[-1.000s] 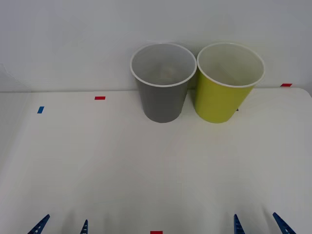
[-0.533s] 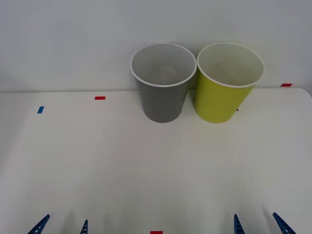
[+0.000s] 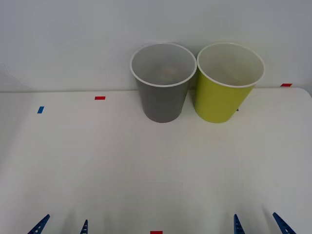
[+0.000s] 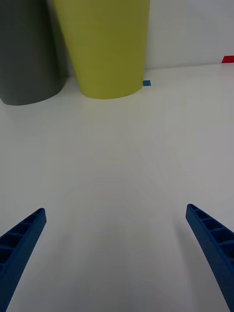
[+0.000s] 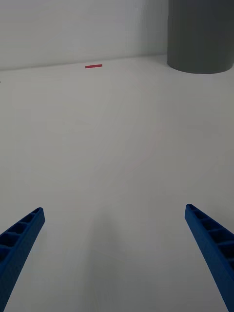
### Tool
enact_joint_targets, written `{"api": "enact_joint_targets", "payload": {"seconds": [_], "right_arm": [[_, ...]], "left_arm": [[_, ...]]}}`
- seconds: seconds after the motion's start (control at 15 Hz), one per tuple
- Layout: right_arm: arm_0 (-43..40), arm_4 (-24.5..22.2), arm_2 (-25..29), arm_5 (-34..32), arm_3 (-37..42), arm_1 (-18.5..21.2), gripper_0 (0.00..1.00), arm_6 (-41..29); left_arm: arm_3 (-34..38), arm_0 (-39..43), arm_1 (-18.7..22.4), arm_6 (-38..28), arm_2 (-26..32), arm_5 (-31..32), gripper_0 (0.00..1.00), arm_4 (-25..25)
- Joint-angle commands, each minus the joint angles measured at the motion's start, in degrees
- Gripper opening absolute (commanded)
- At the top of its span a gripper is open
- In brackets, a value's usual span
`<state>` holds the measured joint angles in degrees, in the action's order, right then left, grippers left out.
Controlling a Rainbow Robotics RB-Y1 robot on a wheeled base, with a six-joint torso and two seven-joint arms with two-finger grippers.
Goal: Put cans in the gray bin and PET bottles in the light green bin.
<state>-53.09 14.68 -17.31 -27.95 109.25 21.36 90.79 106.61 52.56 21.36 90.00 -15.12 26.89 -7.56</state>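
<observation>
Nearest, at the front view's lower edge, both grippers sit parked over the white table (image 3: 156, 165). The left gripper (image 3: 61, 225) at about seven o'clock has its blue ribbed fingers spread wide with nothing between them; the right gripper (image 3: 258, 223) at about five o'clock is spread just as wide and also holds nothing. A small red tape mark (image 3: 156, 232) lies between them at six o'clock on the table's near edge.

Farther out, a blue tape mark (image 3: 40, 109) sits toward nine o'clock and a red strip (image 3: 100, 98) lies beyond it, near the wall; another red mark (image 3: 286, 85) lies toward two o'clock.

At the far side, near twelve o'clock, the gray bin (image 3: 162, 95) stands upright against the wall, with the light green bin (image 3: 225, 95) just beside it toward one o'clock, their white rims very close or touching. Something pale and orange-tinged shows faintly at the bottom of the gray bin; I cannot tell whether it is the can.
</observation>
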Motion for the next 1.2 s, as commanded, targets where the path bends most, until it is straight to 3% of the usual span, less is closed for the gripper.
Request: {"api": "enact_joint_targets", "payload": {"seconds": [0.07,1.2], "right_arm": [[0.00,0.00,0.00,0.00,0.00,0.00,1.00,0.00],[0.00,0.00,0.00,0.00,0.00,0.00,1.00,0.00]], "left_arm": [[0.00,0.00,0.00,0.00,0.00,0.00,1.00,0.00],[0.00,0.00,0.00,0.00,0.00,0.00,1.00,0.00]]}}
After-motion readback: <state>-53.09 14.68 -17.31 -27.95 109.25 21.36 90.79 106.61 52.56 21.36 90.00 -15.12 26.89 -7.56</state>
